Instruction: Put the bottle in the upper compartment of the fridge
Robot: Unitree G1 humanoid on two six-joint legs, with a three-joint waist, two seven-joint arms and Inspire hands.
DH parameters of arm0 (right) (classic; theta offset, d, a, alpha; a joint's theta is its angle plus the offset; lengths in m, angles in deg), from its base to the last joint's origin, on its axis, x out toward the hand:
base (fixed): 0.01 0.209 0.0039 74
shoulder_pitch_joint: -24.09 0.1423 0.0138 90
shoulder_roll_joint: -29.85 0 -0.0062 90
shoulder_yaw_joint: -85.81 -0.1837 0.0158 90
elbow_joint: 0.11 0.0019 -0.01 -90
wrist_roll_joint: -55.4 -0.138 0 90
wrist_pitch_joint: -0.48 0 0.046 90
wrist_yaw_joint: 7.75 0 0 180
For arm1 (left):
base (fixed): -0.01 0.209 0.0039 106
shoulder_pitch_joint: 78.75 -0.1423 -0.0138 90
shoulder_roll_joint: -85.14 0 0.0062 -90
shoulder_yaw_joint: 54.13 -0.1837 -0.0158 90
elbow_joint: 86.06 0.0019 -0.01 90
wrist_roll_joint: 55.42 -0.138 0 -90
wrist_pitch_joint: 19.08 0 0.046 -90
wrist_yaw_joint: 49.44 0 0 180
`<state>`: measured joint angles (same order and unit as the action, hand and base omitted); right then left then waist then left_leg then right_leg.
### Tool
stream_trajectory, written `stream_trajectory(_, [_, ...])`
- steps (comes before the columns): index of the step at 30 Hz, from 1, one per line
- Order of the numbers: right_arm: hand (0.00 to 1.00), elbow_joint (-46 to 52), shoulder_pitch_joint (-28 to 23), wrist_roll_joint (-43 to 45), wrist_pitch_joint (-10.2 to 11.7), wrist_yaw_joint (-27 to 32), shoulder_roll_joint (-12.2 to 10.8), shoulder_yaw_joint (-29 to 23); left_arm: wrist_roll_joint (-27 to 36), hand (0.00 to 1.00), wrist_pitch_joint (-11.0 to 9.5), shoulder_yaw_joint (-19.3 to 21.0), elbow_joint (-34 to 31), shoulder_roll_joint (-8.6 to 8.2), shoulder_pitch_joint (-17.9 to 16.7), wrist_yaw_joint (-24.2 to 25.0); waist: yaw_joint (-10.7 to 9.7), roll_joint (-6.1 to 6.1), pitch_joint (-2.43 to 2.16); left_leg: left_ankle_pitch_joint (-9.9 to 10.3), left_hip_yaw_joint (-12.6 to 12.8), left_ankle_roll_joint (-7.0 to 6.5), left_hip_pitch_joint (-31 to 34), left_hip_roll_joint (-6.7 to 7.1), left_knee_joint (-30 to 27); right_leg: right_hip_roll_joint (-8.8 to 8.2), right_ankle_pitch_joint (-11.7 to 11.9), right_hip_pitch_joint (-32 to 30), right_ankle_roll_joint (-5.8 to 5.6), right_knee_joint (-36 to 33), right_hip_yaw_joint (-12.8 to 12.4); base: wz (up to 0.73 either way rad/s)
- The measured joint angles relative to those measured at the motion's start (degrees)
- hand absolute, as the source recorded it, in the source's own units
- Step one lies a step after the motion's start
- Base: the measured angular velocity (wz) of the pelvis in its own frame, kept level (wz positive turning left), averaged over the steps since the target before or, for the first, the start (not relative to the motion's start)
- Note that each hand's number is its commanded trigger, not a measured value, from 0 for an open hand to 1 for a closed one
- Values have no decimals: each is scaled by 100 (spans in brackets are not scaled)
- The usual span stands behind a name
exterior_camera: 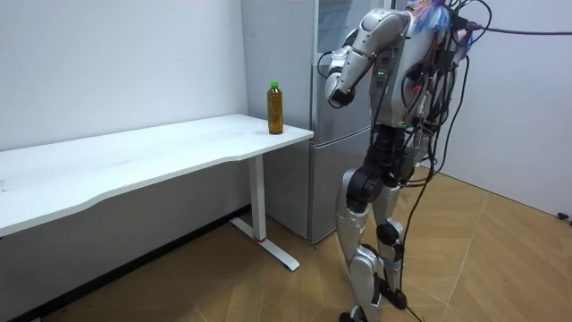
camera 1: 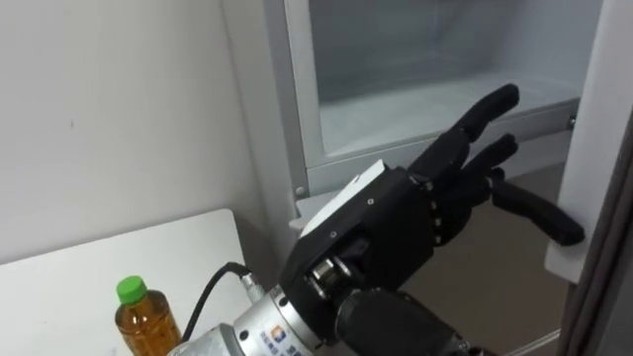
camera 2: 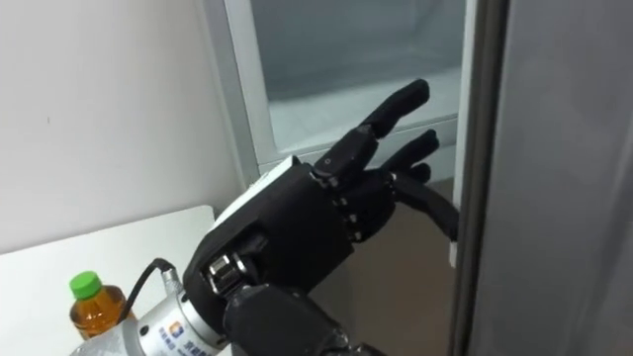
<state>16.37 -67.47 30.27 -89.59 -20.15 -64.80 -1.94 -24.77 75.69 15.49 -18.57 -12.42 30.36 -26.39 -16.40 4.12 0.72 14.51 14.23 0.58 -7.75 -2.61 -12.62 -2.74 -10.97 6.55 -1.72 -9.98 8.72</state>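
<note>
Plainly, the clear plastic bottle of amber drink with a green cap (camera 1: 146, 321) stands upright on the white counter (camera 1: 89, 267), near the corner closest to the tall grey fridge (exterior_camera: 323, 179), and nothing touches it. Beyond it we see the robot's black left hand (camera 1: 396, 227), raised well above the bottle and reaching toward the fridge. Its fingers (camera 1: 485, 109) are straight and spread, grasping nothing. One finger lies by the edge of the white fridge door (camera 1: 593, 148), which stands ajar at the right; we cannot tell whether it actually presses there. Behind the hand the upper compartment (camera 1: 415, 109) looks pale and bare inside. We judge the step in hand to be opening the upper door, with the bottle not yet fetched. The next move calls for swinging that door wide enough, then bringing a hand down to the counter to close round the bottle's body without tipping it.
</note>
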Motion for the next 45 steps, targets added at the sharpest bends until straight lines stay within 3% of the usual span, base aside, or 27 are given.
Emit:
stream_trajectory(9, [0,-3,18,43,23,-42,-20,-129,5,0,-3,-29,0,-12,3,41,-226,-25,17,0,158,0,0,-5,90,15,19,-103,-8,13,-114,-7])
stream_trajectory(17, [0,18,3,37,73,-40,-28,-127,14,0,-66,-166,15,-24,3,-37,-241,-14,21,2,330,3,0,-62,97,84,43,-190,19,20,-303,-13])
stream_trajectory(24, [0,52,16,14,80,-40,32,-119,116,0,-106,-283,248,-108,96,-23,-257,142,40,2,448,3,33,-87,92,112,56,-281,40,17,-396,-9])
stream_trajectory(36, [0,59,-21,-173,127,-35,55,-111,104,0,-98,-444,459,-122,203,41,-365,239,30,2,623,3,17,-98,92,128,64,-357,45,-14,-543,-7])
stream_trajectory(45, [0,53,-31,-353,118,-31,55,-81,98,0,-42,-488,710,-165,455,102,-395,245,29,2,650,3,15,-112,90,142,72,-371,58,-18,-552,0])
